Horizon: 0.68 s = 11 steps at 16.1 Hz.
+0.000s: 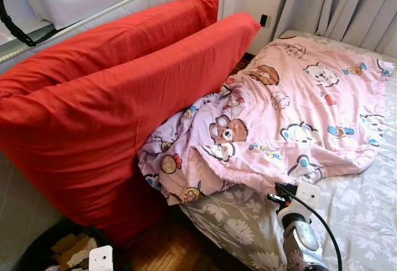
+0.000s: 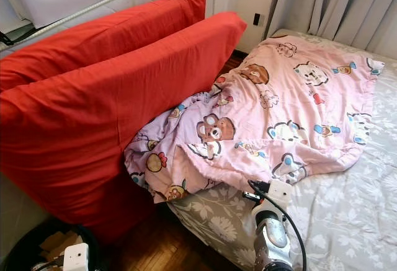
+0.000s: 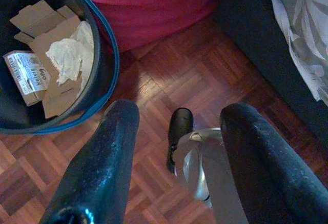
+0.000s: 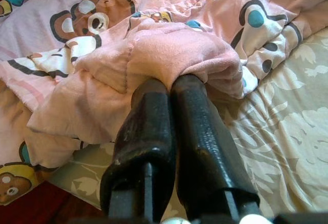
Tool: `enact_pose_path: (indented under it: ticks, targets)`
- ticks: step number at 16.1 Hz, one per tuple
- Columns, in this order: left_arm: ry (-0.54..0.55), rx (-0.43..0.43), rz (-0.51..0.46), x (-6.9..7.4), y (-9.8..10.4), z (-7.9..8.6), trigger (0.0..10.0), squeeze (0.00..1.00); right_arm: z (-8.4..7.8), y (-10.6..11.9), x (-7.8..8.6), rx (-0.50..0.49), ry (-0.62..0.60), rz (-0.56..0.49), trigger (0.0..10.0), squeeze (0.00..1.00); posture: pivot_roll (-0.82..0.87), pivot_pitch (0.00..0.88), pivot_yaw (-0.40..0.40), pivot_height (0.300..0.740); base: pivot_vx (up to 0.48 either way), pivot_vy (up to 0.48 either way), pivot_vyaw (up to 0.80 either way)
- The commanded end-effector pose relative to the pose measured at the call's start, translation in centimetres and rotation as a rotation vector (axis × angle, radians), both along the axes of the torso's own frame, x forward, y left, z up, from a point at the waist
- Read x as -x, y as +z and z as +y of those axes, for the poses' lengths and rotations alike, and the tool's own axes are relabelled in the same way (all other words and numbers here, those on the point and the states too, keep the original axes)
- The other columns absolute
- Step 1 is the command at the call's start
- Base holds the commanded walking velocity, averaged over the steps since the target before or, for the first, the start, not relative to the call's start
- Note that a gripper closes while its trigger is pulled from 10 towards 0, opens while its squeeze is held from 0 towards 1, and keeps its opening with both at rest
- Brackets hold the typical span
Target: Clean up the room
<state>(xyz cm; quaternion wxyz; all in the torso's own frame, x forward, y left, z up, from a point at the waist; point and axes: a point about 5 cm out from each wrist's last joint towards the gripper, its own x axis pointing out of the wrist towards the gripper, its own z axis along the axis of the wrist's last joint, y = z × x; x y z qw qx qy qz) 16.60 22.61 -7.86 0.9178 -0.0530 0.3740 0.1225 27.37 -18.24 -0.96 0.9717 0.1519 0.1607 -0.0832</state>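
A pink cartoon-bear blanket (image 1: 298,103) lies crumpled across the bed, with its near corner hanging over the bed's edge. My right gripper (image 4: 169,83) is at the blanket's front hem, shut on a fold of the pink fabric; its wrist (image 1: 296,203) rises over the bed's near side. Two big red pillows (image 1: 105,97) lean against the wall on the left. My left gripper (image 3: 182,112) hangs open over the wooden floor (image 3: 169,75), with nothing between its fingers, beside a dark bin (image 3: 110,44).
The bin (image 1: 37,246) holds cardboard scraps and crumpled paper (image 3: 66,55). A grey floral sheet (image 1: 360,209) covers the mattress. Grey curtains (image 1: 347,4) hang behind the bed. A narrow strip of floor runs between the pillows and the bed.
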Motion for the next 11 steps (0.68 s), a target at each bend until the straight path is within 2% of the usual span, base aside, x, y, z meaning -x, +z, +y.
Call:
enact_pose_path:
  ticks: [1,11]
  targets:
    - [-0.011,-0.001,0.046,1.02,-0.46,0.25,10.0,0.00,-0.18,-0.04,0.11,0.014,-0.006,0.001,10.0,0.00,0.10,0.117,-0.001,0.740,0.000,0.000,0.00]
    - [-0.015,0.003,0.046,1.41,-0.55,0.34,10.0,0.00,-0.16,0.12,-0.03,0.028,0.001,-0.007,10.0,0.00,0.10,0.109,-0.003,0.740,0.000,0.000,0.00]
